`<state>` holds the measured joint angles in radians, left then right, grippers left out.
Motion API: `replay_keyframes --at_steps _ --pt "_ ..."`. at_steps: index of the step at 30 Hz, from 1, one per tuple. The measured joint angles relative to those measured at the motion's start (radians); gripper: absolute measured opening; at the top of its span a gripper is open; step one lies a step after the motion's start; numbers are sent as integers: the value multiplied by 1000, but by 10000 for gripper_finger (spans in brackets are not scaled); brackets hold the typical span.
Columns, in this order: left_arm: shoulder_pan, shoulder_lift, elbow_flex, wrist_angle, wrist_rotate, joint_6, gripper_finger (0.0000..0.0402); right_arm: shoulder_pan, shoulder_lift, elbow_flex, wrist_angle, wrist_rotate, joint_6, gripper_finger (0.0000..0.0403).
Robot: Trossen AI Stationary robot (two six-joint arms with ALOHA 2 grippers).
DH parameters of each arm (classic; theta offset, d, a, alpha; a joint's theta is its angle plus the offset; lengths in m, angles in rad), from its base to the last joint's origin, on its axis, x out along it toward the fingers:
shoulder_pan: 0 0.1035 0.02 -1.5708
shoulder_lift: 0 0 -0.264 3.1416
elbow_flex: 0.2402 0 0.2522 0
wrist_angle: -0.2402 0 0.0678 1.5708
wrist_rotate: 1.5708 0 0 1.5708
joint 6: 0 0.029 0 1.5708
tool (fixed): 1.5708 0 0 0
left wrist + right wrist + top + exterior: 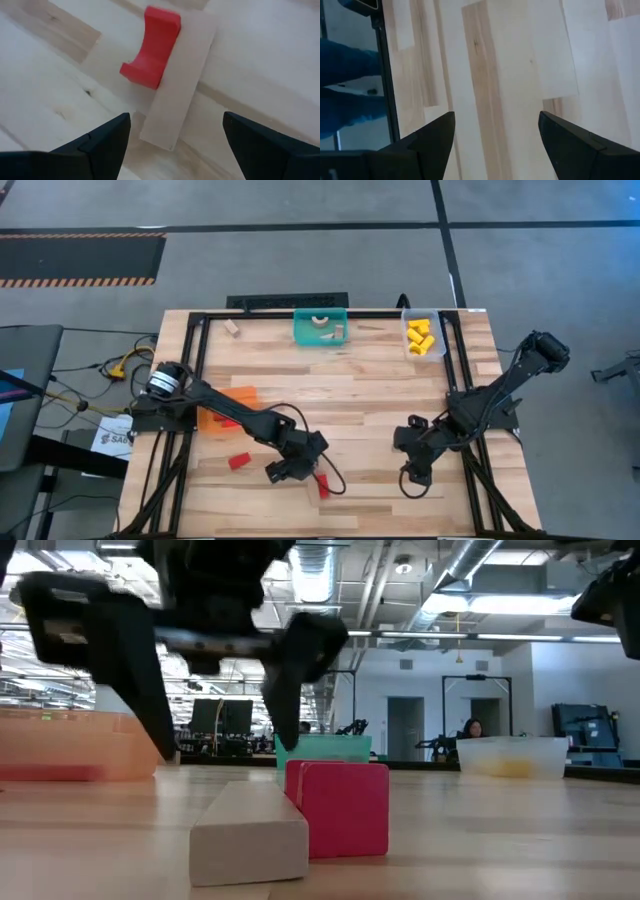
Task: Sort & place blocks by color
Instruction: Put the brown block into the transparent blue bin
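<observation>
A red arch block lies on the table with its flat back against the long side of a pale wood bar. In the low view the bar and the red arch sit close in front. My left gripper is open and hovers just short of the bar's near end, touching nothing; in the high view the left gripper sits left of the red arch. Another red block lies farther left. My right gripper is open over bare table, at the right gripper's spot near the right front.
An orange bin with a red block stands at the left. A teal bin with wood blocks and a clear bin with yellow blocks stand at the far edge. One wood block lies loose near the far left corner.
</observation>
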<state>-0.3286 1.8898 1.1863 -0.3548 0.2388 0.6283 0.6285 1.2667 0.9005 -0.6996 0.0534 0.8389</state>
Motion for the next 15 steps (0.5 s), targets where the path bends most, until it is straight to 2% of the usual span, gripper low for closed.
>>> replay_keyframes --at_steps 5,12,15 --pt "25 89 14 69 13 6 306 -10 0 0 9 8 3 304" --pt "40 136 66 16 82 8 306 -16 1 0 16 26 2 304" --pt "47 137 67 -7 118 15 290 -16 1 0 12 26 2 304"
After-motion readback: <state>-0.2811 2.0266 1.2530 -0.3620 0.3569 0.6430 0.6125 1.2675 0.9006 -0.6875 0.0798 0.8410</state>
